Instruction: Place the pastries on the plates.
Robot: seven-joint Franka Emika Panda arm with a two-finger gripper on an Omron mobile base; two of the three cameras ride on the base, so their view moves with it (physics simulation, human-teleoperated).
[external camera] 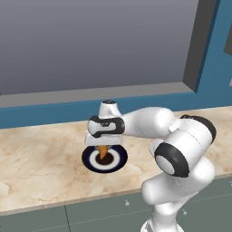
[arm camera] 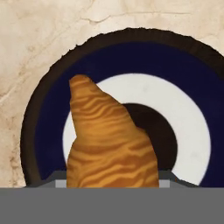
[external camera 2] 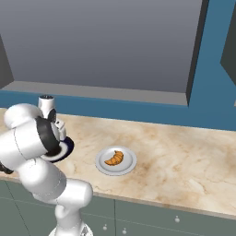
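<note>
My gripper (external camera: 103, 148) is shut on one golden croissant (external camera: 103, 153), which hangs point down just over the middle of the dark navy plate (external camera: 90, 161). The hand view looks straight down on this croissant (arm camera: 109, 144) against the navy plate (arm camera: 50, 127), with its white ring and dark centre. The second croissant (external camera 2: 114, 158) lies on the pale grey-white plate (external camera 2: 129, 167), to the right of the arm. My arm hides most of the navy plate (external camera 2: 67, 147) in the right base view.
Both plates rest on a marble counter (external camera: 41, 158) whose front edge (external camera: 68, 201) runs above grey cabinet fronts. A blue wall strip and a grey recessed ledge (external camera 2: 106, 92) run along the back. Bare counter stretches to the right of the pale plate.
</note>
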